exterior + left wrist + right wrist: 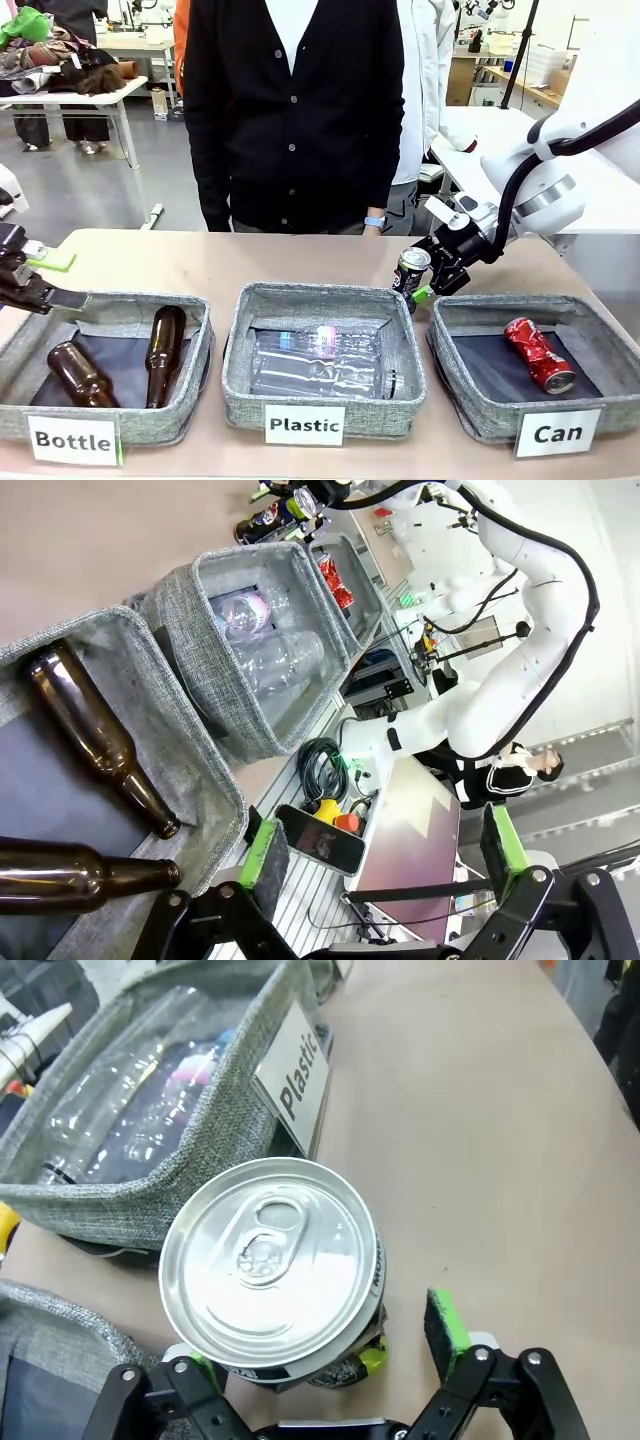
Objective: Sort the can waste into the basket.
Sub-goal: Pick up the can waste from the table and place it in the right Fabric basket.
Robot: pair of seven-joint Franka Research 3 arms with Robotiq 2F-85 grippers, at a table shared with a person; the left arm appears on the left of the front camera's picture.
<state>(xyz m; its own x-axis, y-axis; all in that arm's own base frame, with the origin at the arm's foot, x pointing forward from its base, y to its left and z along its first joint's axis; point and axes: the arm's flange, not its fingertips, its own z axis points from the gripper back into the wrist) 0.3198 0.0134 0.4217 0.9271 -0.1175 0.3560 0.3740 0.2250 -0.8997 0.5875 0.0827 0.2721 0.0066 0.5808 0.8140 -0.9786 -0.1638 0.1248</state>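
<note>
Baskets, 3 in a row nearest: "Can" basket [600,340] w/ 1 red can [539,354]. Behind, right pincer [428,270] tilted low over surface [300,258], closing on 1 black can [410,270] just beside basket's far-left corner. Left pincer [40,280] open, over "Bottle" basket [190,330].

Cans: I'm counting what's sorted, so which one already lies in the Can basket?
The dented red can; it lies inside the Can basket. The black can is between the right gripper's fingers.
</note>
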